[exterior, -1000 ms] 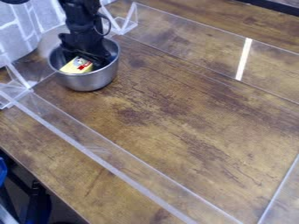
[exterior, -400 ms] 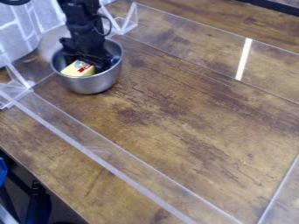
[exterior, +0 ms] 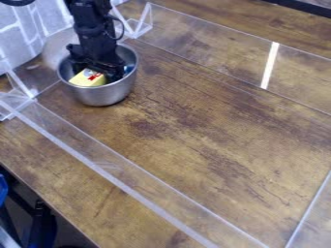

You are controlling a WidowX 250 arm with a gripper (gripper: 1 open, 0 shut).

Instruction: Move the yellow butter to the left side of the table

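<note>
A black robot gripper (exterior: pixel 104 63) is being held low inside a round, silvery steel bowl (exterior: pixel 99 89), near the upper left corner of the view. Its jaws are being kept spread, with the fingertips being partly hidden by dark parts and by shadow within the bowl. The small bright yellow rectangular block of butter (exterior: pixel 87 78), with a red and white label on its upper part, is being contained in the bowl, toward the side nearer the bottom left of the view. It is being seen at a tilt, just beside the gripper; whether it is being touched by a finger cannot be told.

The bowl is being supported by a large dark brown wood-grain tabletop (exterior: pixel 195 136), on which pale worn streaks are being shown. Clear acrylic edge strips (exterior: pixel 110 174) are being seen running diagonally across the lower left, and a short white strip (exterior: pixel 270 66) is being shown on the upper right. A white translucent structure (exterior: pixel 18 44) is being seen at the upper left, behind and beside the bowl. At the lower left edge, a dark object with a blue part (exterior: pixel 39 228) is being cut off by the frame; its nature cannot be told.
</note>
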